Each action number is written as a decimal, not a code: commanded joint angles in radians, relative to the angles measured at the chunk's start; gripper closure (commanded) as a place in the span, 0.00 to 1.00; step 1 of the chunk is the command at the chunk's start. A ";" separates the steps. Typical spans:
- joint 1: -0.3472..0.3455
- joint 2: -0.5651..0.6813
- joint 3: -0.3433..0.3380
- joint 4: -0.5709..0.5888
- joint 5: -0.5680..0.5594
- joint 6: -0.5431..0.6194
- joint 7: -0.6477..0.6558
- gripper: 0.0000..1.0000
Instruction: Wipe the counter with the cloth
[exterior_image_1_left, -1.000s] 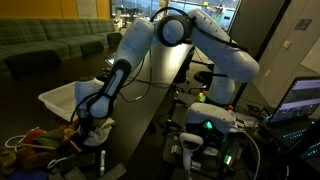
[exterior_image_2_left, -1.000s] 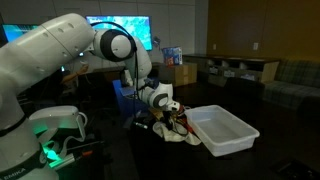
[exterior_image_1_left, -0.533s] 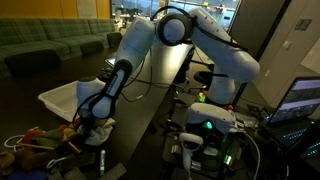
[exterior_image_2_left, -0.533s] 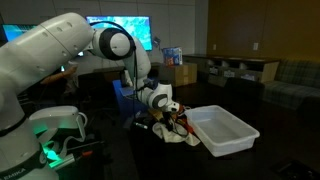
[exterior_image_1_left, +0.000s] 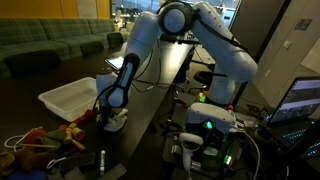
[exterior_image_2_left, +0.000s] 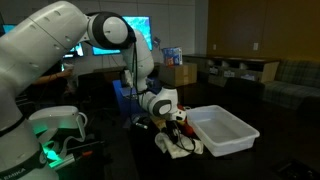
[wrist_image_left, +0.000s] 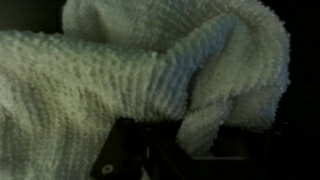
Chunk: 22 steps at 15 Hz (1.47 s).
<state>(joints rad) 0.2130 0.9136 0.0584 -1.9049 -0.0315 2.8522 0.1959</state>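
Observation:
The cream cloth (exterior_image_1_left: 116, 121) lies bunched on the dark counter (exterior_image_1_left: 150, 105), beside the white tub. My gripper (exterior_image_1_left: 110, 109) points down onto it and is shut on the cloth. In the exterior view from the opposite side, the cloth (exterior_image_2_left: 179, 144) spreads under the gripper (exterior_image_2_left: 174, 122), on the counter (exterior_image_2_left: 235, 165). The wrist view is almost filled by the ribbed cloth (wrist_image_left: 120, 70). A fold of it hangs down between the dark fingers of the gripper (wrist_image_left: 185, 150).
A rigid white tub (exterior_image_1_left: 68, 98) (exterior_image_2_left: 222, 129) stands next to the cloth. Colourful toys and cords (exterior_image_1_left: 45, 140) lie at the counter's end. Behind the arm are the robot's base and a screen (exterior_image_1_left: 300, 100), and boxes (exterior_image_2_left: 180, 72) at the back.
The gripper has slid along the counter with the cloth in it, away from the toys and alongside the tub. The jaws stay shut.

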 joint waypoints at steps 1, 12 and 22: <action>-0.015 -0.004 -0.053 -0.060 0.010 0.028 -0.017 1.00; -0.028 0.133 -0.136 0.223 0.035 -0.078 0.070 1.00; 0.022 0.220 -0.128 0.414 0.089 -0.158 0.240 1.00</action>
<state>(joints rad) 0.1994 1.0565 -0.0697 -1.5839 0.0196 2.7044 0.3827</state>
